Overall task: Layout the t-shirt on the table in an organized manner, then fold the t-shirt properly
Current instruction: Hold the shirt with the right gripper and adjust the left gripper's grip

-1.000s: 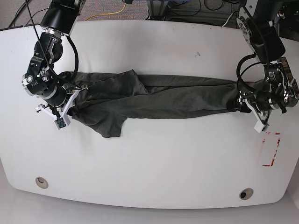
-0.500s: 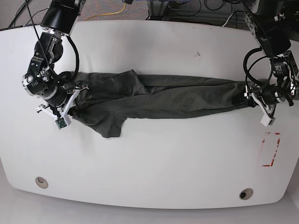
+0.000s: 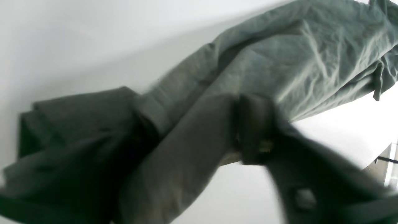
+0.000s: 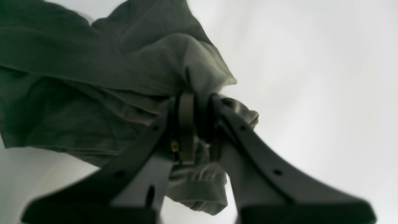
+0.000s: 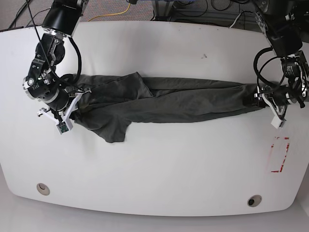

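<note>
A: Cloth like that t-shirt [image 5: 164, 102] looked soft and limp, stretched rope-like across the table [image 5: 154, 174].

B: Yes. The right gripper [image 4: 199, 124] pinched its bunched end; the left gripper's [image 5: 263, 99] grip couldn't be judged. Hem corners seemed better holds.

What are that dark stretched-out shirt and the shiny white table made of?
The dark grey-green t-shirt looks like soft matte woven or knit cloth, likely cotton: it creases and bunches. The glossy white table seems smooth laminate or coated board, judging by its sheen; I can't tell exactly which.
</note>
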Motion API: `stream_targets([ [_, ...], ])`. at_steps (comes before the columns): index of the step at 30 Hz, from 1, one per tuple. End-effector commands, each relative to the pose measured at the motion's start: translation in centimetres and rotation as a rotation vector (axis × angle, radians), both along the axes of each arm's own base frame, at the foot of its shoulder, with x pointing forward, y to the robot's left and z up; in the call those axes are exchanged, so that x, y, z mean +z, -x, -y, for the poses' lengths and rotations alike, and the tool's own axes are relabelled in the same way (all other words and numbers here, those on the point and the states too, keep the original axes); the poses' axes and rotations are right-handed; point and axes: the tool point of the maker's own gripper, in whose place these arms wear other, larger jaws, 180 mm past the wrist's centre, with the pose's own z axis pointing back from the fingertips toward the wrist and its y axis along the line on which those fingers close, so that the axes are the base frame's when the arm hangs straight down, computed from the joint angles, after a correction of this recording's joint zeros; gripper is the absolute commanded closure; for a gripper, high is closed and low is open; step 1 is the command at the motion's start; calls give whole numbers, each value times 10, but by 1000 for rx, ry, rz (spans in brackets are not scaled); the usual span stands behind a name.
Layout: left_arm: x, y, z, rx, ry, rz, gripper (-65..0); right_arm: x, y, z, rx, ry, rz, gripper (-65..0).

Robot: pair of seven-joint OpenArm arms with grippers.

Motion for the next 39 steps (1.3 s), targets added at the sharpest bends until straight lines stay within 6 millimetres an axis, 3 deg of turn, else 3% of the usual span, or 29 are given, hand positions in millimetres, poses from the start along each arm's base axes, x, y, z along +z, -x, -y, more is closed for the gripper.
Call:
stream_targets([
  [1, 19, -15, -7, 7, -9, 64, -235, 16, -9, 1, 5, 0, 58, -65],
  [10, 23, -21, -7, 23, 2, 96, -190, 16, -9, 1, 5, 0, 58, -65],
  [14, 32, -26, -7, 28, -11, 144, -140, 16, -9, 1, 5, 0, 58, -65],
  [22, 37, -28, -9, 22, -28, 162, -193, 16, -9, 1, 5, 0, 58, -65],
  [39, 23, -20, 7, -38, -37, 116, -36, 16, -9, 3, 1, -1, 57, -65],
])
